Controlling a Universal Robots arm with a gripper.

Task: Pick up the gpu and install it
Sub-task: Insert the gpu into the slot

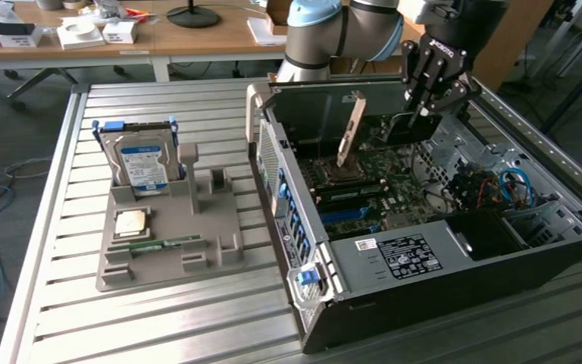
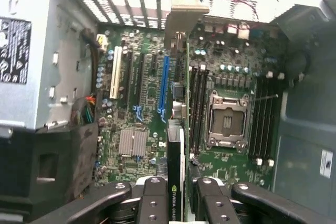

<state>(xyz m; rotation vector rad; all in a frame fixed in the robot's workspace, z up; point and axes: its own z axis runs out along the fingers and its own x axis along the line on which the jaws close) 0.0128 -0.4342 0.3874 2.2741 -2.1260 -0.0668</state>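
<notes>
My black two-fingered tool (image 2: 178,190) is clamped on the near edge of the gpu (image 2: 176,145), a thin dark circuit card with a silvery end bracket (image 2: 185,9). The card hangs edge-down inside the open black computer case (image 1: 473,282), above the green motherboard (image 2: 131,108) and close to its blue slot (image 2: 164,87). I judge it light, stiff and fragile, and its bare edges suit gripping. Farther off, the grey tray (image 1: 170,220) on the slatted metal desk (image 1: 139,318) carries a silver hard drive (image 1: 142,163).
</notes>
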